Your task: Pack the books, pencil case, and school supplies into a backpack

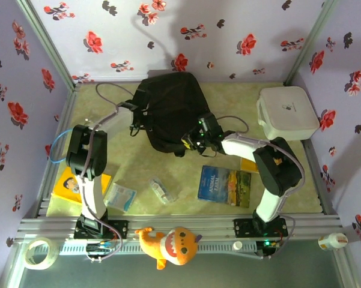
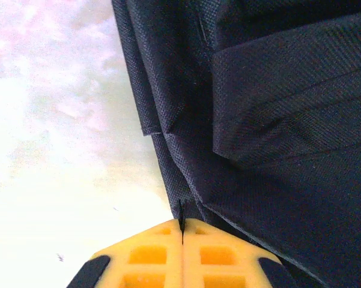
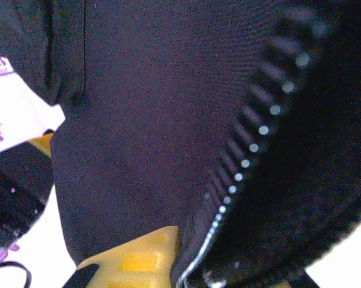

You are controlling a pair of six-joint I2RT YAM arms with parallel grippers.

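- A yellow book [image 1: 66, 187] lies at the desk's [image 1: 126, 162] near left edge, partly under the left arm. That arm would have to move off before the book could be lifted.
- The left gripper [image 2: 181, 225] is at the backpack's left flank. Its jaws are clenched, with a sliver of black fabric pinched between them.
- A pale packet [image 1: 120, 196] and the clear pencil case [image 1: 161, 190] sit near the front, well apart from the bag.
- The backpack [image 1: 168, 111] lies at the back centre of the desk. Judging by both arms working its edges, the step in hand is getting it open, and nothing looks packed yet.
- The right gripper [image 1: 189, 144] is at the bag's near right edge, its jaws around the zipper line [image 3: 252, 144]. I cannot tell whether they grip it or have let go.
- Next, the mouth probably needs spreading wide and holding by one arm, so the other is free to fetch.
- The blue book [image 1: 224, 186] lies near front right, and a second yellow book [image 1: 249, 165] peeks out beneath the right arm.
- A white box [image 1: 287, 112] stands far right, clear of the work.
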